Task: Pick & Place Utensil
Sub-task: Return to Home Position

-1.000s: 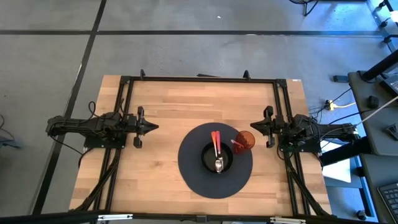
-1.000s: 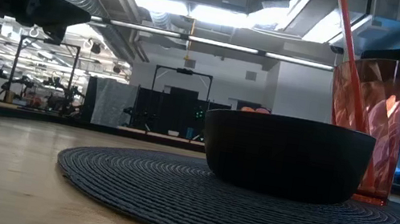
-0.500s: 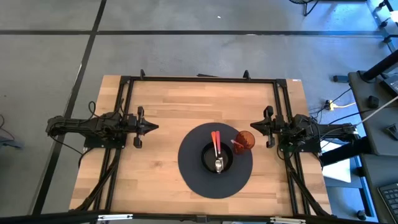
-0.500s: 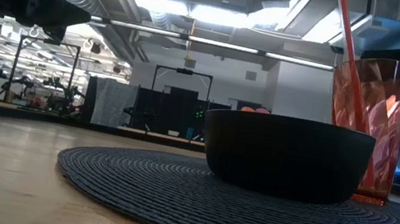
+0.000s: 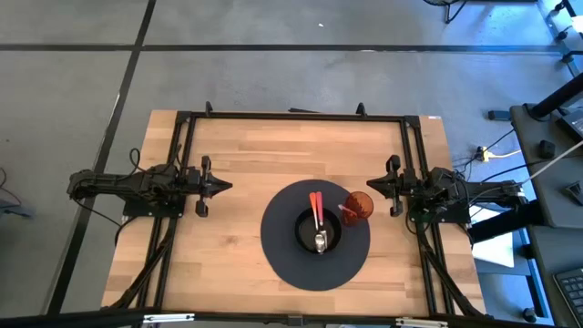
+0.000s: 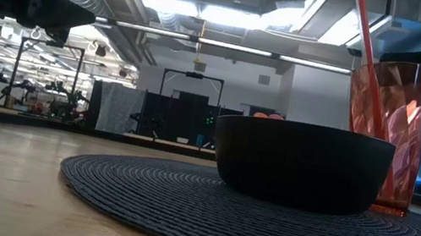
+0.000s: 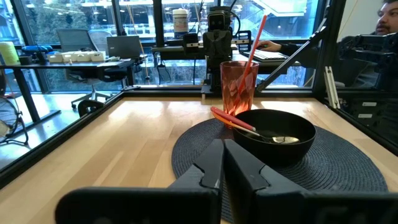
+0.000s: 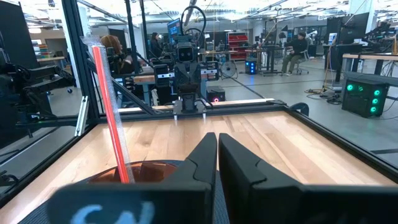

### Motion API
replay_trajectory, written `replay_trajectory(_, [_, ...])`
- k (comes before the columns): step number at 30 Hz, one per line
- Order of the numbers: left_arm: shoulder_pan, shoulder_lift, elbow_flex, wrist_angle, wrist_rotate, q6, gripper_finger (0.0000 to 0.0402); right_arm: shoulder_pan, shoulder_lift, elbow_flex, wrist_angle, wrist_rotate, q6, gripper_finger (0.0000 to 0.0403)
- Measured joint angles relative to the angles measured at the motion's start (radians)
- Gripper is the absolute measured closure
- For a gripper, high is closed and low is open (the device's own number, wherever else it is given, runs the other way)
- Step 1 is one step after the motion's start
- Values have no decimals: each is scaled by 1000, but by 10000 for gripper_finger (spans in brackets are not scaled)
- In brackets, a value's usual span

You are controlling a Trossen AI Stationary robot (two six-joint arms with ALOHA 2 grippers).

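Observation:
Two utensils lie in the black bowl (image 5: 319, 231). Their silver heads sit inside, and their handles, one orange and one red, rest on the rim and stick out over the far side. The bowl stands on a round dark woven mat (image 5: 291, 260). A red tumbler (image 5: 360, 205) with a red stick (image 7: 255, 38) in it stands on the mat to the bowl's right. My left gripper (image 5: 225, 186) hovers shut left of the mat. My right gripper (image 5: 371, 185) hovers shut just beyond the tumbler. Neither touches anything.
A black frame (image 5: 291, 117) runs along the table's far edge and both sides. Bare wood (image 5: 228, 246) lies between my left gripper and the mat. In the low view, the bowl (image 6: 301, 163) and tumbler (image 6: 386, 135) stand close together. People sit in the room beyond.

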Motion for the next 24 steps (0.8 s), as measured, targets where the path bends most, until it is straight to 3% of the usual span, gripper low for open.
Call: replay_trajectory(24, [0, 0, 0, 0, 0, 0, 393, 1, 0, 0, 0, 0, 0, 384])
